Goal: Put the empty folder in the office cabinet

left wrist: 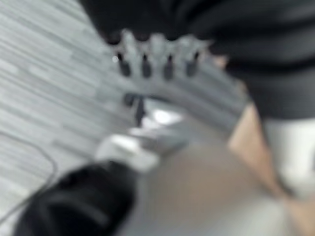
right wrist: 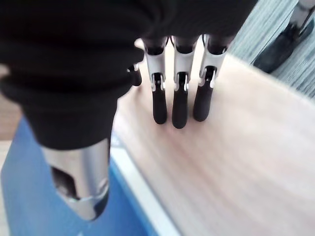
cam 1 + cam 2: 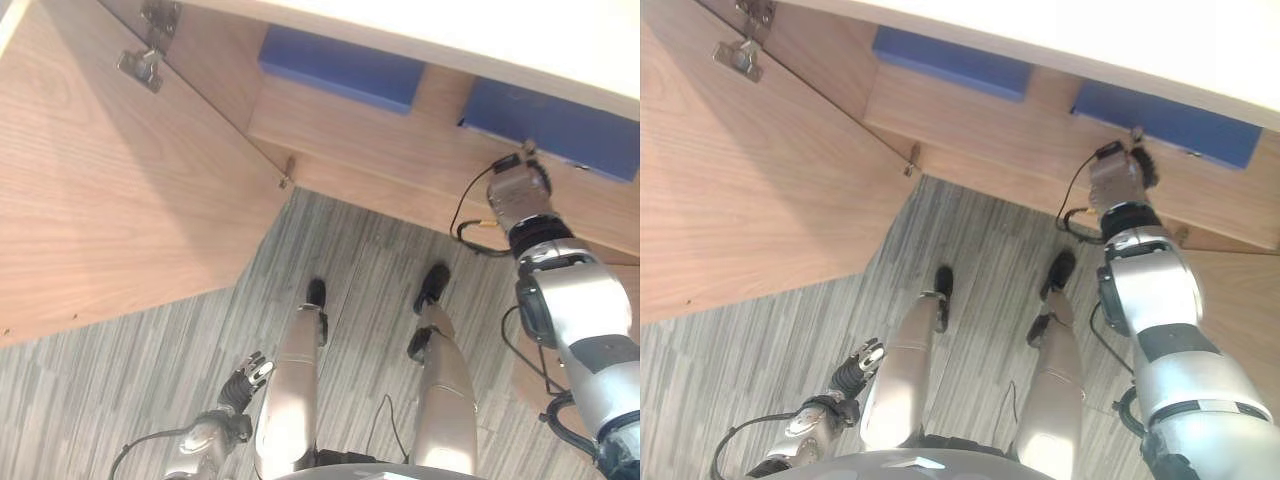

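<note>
Two blue folders lie on the wooden shelf [image 3: 400, 150] of the open cabinet, one at the left [image 3: 340, 68] and one at the right [image 3: 560, 125]. My right hand [image 3: 518, 192] reaches onto the shelf beside the right folder. In the right wrist view its fingers [image 2: 179, 98] are straight above the bare wood [image 2: 236, 157] and its thumb [image 2: 83, 182] is over the blue folder [image 2: 29, 196], with nothing gripped. My left hand [image 3: 245, 380] hangs low by my side, fingers straight [image 1: 157, 59] and holding nothing.
The cabinet's wooden door [image 3: 120, 180] stands open at the left, with metal hinges [image 3: 140, 65] near its top. A white cabinet top [image 3: 450, 30] overhangs the shelf. Grey striped floor [image 3: 370, 260] lies in front of the cabinet.
</note>
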